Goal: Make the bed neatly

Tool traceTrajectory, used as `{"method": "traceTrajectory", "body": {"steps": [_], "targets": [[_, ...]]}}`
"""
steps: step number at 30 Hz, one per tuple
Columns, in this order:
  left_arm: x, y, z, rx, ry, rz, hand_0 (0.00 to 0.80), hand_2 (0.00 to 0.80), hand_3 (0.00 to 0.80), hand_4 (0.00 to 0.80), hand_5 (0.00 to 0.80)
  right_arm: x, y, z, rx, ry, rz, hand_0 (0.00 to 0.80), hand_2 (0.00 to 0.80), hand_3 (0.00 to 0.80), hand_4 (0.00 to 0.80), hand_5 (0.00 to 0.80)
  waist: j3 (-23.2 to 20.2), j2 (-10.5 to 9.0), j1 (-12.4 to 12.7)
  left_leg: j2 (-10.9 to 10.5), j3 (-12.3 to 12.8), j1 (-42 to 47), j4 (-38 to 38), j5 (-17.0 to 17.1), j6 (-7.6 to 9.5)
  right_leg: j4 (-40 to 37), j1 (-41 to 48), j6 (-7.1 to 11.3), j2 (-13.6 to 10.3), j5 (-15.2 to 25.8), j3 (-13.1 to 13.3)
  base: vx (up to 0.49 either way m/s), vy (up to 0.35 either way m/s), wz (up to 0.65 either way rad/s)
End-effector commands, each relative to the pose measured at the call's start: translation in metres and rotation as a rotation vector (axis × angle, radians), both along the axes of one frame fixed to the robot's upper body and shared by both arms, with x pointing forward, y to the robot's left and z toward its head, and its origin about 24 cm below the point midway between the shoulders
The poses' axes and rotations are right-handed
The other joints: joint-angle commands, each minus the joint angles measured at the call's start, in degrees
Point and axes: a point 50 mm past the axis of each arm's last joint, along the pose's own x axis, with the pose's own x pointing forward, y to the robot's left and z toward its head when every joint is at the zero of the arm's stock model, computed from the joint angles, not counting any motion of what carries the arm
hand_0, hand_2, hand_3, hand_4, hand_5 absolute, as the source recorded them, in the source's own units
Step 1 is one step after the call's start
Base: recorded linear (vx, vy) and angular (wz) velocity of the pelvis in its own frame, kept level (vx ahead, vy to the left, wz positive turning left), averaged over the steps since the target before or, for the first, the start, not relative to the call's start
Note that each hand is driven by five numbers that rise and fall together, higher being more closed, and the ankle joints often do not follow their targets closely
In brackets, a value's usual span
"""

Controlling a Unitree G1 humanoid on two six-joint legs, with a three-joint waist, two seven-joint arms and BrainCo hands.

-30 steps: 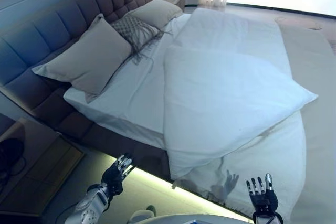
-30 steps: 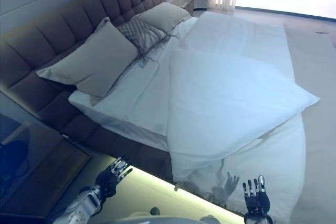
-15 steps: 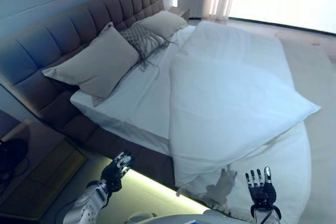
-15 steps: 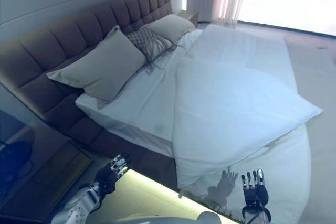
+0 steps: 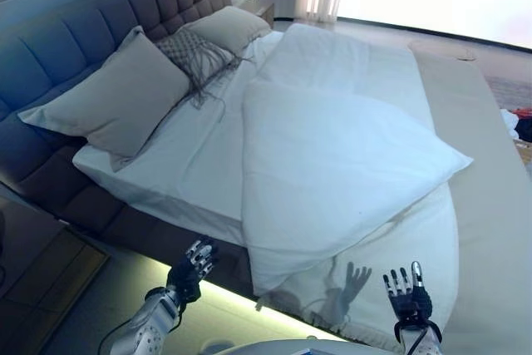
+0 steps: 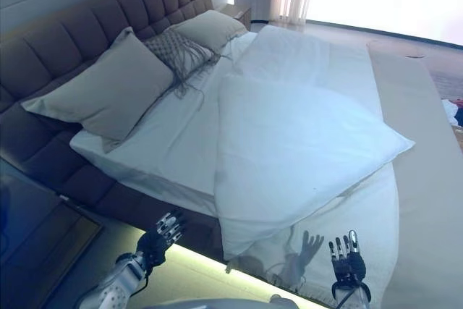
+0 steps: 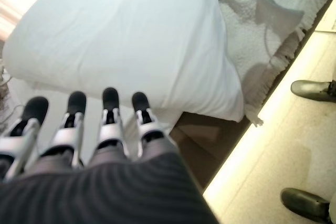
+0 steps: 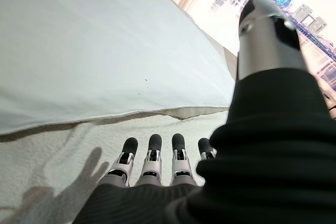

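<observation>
Both your hands are empty, fingers straight, off the bed.
Your left hand [image 5: 189, 265] hangs beside the bed frame [image 5: 125, 226]; the folded white duvet [image 5: 332, 164] lies ahead of your right hand [image 5: 407, 298], over a fringed blanket [image 5: 432, 255]. Pillows [image 5: 116, 97] sit far left.

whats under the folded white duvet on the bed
The white duvet lies on a textured cream blanket with a fringed edge, and on the white sheet toward the pillows. What lies beneath its middle is covered.
</observation>
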Motion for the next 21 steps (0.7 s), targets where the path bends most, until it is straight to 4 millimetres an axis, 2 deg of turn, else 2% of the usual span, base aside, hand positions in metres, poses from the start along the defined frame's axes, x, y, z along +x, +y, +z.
{"method": "traceTrajectory", "body": {"steps": [1, 2, 3, 5, 7, 9, 10, 12, 14, 17, 21], "targets": [[0.014, 0.010, 0.017, 0.029, -0.108, 0.005, 0.000, 0.000, 0.000, 0.000, 0.000, 0.026, 0.007, 0.018, -0.036, -0.100, 0.082, 0.000, 0.000, 0.000, 0.000, 0.000, 1.06, -2.78, 0.09, 1.76, -1.34, -2.00, 14.90, 4.04, 1.18, -2.71, 2.20, 0.44, 0.00, 5.20, -1.91, 0.027, -0.356, -0.14], [0.014, 0.009, 0.016, 0.031, -0.102, -0.002, 0.000, 0.000, 0.000, 0.000, 0.000, 0.026, 0.008, 0.017, -0.036, -0.094, 0.093, 0.000, 0.000, 0.000, 0.000, 0.000, 1.18, -2.83, 0.02, 2.34, -1.46, -2.74, 16.88, 5.55, 1.30, -2.64, 2.44, -0.22, 0.74, 4.87, -1.87, 0.011, -0.425, -0.22], [0.015, 0.007, 0.014, 0.026, -0.098, -0.009, 0.000, 0.000, 0.000, 0.000, 0.000, 0.027, 0.011, 0.017, -0.040, -0.092, 0.116, 0.000, 0.000, 0.000, 0.000, 0.000, 1.53, -3.09, 0.08, 2.45, -2.10, -5.05, 22.12, 8.24, 1.86, -2.42, 2.85, -1.53, 1.97, 4.25, -1.50, 0.007, -0.398, -0.32], [0.014, 0.006, 0.011, 0.010, -0.090, -0.003, 0.000, 0.000, 0.000, 0.000, 0.000, 0.029, 0.015, 0.015, -0.057, -0.078, 0.151, 0.000, 0.000, 0.000, 0.000, 0.000, 2.25, -2.98, -0.03, 1.77, -3.04, -8.86, 29.34, 10.89, 2.87, -1.76, 2.87, -3.30, 3.86, 3.55, -0.24, 0.017, -0.373, -0.54], [0.014, 0.005, 0.010, -0.020, -0.091, 0.000, 0.000, 0.000, 0.000, 0.000, 0.000, 0.028, 0.016, 0.013, -0.077, -0.063, 0.159, 0.000, 0.000, 0.000, 0.000, 0.000, 2.80, -2.12, -0.49, 1.63, -2.06, -11.33, 30.10, 12.81, 3.17, -1.15, 3.26, -4.21, 5.70, 3.17, 1.16, 0.037, -0.194, -0.49], [0.018, 0.000, 0.011, -0.045, -0.101, 0.001, 0.000, 0.000, 0.000, 0.000, 0.000, 0.025, 0.016, 0.012, -0.069, -0.073, 0.154, 0.000, 0.000, 0.000, 0.000, 0.000, 3.09, -0.79, -0.83, 1.95, -1.56, -10.40, 20.81, 15.30, 2.31, -1.25, 4.14, -3.61, 6.58, 2.42, 1.43, 0.075, 0.027, -0.38], [0.021, -0.002, 0.013, -0.055, -0.109, 0.008, 0.000, 0.000, 0.000, 0.000, 0.000, 0.023, 0.016, 0.012, -0.069, -0.075, 0.158, 0.000, 0.000, 0.000, 0.000, 0.000, 3.27, -0.09, -0.92, 2.06, -2.41, -10.42, 15.76, 17.68, 1.36, -1.38, 4.70, -3.34, 6.74, 1.86, 1.58, 0.107, 0.132, -0.39], [0.027, -0.005, 0.014, -0.063, -0.117, 0.029, 0.000, 0.000, 0.000, 0.000, 0.000, 0.017, 0.012, 0.012, -0.067, -0.074, 0.167, 0.000, 0.000, 0.000, 0.000, 0.000, 3.69, 1.00, -1.25, 2.64, -3.44, -10.98, 7.35, 21.17, -0.35, -1.74, 5.93, -2.78, 6.56, 0.96, 1.63, 0.127, 0.147, -0.27], [0.030, -0.006, 0.014, -0.064, -0.119, 0.032, 0.000, 0.000, 0.000, 0.000, 0.000, 0.008, 0.007, 0.010, -0.054, -0.070, 0.156, 0.000, 0.000, 0.000, 0.000, 0.000, 3.97, 1.87, -1.32, 3.76, -2.74, -11.81, -0.56, 23.77, -1.87, -2.10, 7.45, -2.49, 6.00, -0.06, 0.72, 0.161, 0.123, -0.08], [0.028, -0.008, 0.013, -0.061, -0.114, 0.023, 0.000, 0.000, 0.000, 0.000, 0.000, -0.001, 0.004, 0.008, -0.040, -0.071, 0.137, 0.000, 0.000, 0.000, 0.000, 0.000, 3.82, 2.28, -0.98, 4.20, -2.24, -11.68, -5.28, 24.78, -2.76, -2.44, 8.65, -2.20, 4.97, -0.79, -1.07, 0.147, 0.089, 0.17], [0.024, -0.004, 0.011, -0.053, -0.104, 0.021, 0.000, 0.000, 0.000, 0.000, 0.000, -0.006, 0.003, 0.006, -0.040, -0.067, 0.136, 0.000, 0.000, 0.000, 0.000, 0.000, 2.84, 3.05, -0.78, 4.21, -3.14, -10.15, -6.44, 22.28, -2.68, -1.56, 8.69, -2.11, 3.81, -2.12, -1.64, 0.166, 0.164, -0.19]]}}
